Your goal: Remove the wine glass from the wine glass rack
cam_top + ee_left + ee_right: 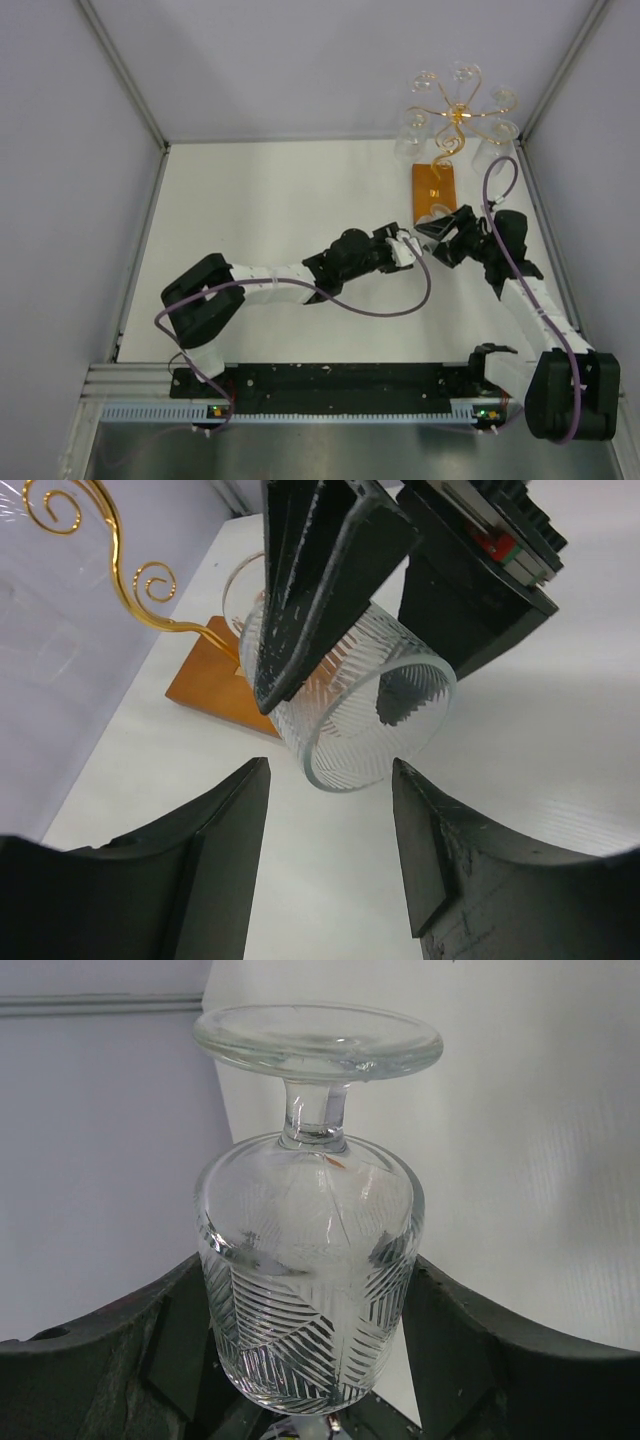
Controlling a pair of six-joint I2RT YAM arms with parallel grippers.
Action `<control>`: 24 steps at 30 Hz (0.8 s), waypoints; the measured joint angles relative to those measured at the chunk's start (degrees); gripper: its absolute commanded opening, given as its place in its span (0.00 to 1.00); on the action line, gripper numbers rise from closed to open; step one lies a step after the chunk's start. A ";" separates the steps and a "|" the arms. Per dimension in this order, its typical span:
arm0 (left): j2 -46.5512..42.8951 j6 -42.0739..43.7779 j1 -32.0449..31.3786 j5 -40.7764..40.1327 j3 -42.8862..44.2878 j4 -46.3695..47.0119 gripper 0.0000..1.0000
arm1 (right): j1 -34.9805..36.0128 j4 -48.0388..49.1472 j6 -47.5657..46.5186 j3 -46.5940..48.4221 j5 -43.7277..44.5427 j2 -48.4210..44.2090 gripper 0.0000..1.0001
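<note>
the right fingers [150,1360] were clamped on the ribbed bowl of the wine glass [310,1250], one on each side near the rim. that left the stem and foot free and pointing away from the wrist. the left fingers [210,830] stood apart and held nothing, one either side of the line to the open rim, which faced them. that placement looked like the start of a handover from one arm to the other, not a set-down. the glass was off the wine glass rack [455,115]. it hung in the air, tipped roughly onto its side, just off the near end of the rack's wooden base [436,190] and apart from the gold scroll arms. other glasses [462,72] hung from those arms, toward the far right corner of the worktop [280,200]. both arms reached toward that corner and met near the base, probably so the right arm could pass the glass on close by.
</note>
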 measured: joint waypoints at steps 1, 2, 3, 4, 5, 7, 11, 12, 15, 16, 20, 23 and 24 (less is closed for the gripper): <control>0.28 -0.07 0.00 -0.35 0.35 0.44 0.57 | 0.00 0.39 0.28 0.00 -0.44 0.02 0.00; 0.57 -0.22 0.02 -0.81 0.79 0.85 0.56 | 0.00 0.81 0.44 0.00 -0.92 0.04 0.00; 0.83 -0.26 0.02 -1.42 1.25 1.16 0.56 | 0.00 1.25 0.70 -0.02 -1.33 0.04 0.00; 1.05 -0.26 0.02 -2.01 1.55 1.36 0.56 | 0.00 1.57 0.83 -0.07 -1.62 0.04 0.00; 1.27 -0.24 0.02 -2.60 1.90 1.42 0.54 | 0.00 2.05 0.96 -0.17 -1.90 0.07 0.00; 1.92 -0.17 0.02 -3.48 2.62 1.62 0.49 | 0.00 2.80 1.36 -0.39 -2.58 0.33 0.00; 3.74 0.48 0.02 -4.87 3.45 2.29 0.33 | 0.00 3.28 1.88 -0.48 -3.41 0.70 0.00; 4.35 0.63 0.02 -4.98 3.65 2.58 0.27 | 0.00 3.28 1.90 -0.50 -3.43 0.70 0.00; 5.62 0.98 0.00 -6.64 4.24 4.09 0.00 | -0.15 3.74 2.16 -1.11 -3.61 0.87 0.13; 5.99 1.14 0.00 -6.73 4.50 4.46 0.00 | -0.17 3.50 3.50 -1.14 -3.72 1.09 0.35; 6.60 1.57 0.17 -7.58 4.81 5.38 0.00 | -0.39 4.59 6.38 -1.11 -5.35 3.34 0.99; 6.60 2.51 0.55 -7.21 5.01 3.43 0.00 | -0.52 5.20 3.82 -0.90 -6.14 5.64 0.99; 6.60 2.82 0.74 -7.23 5.03 2.60 0.00 | -0.66 5.11 3.08 -0.90 -6.23 5.92 0.99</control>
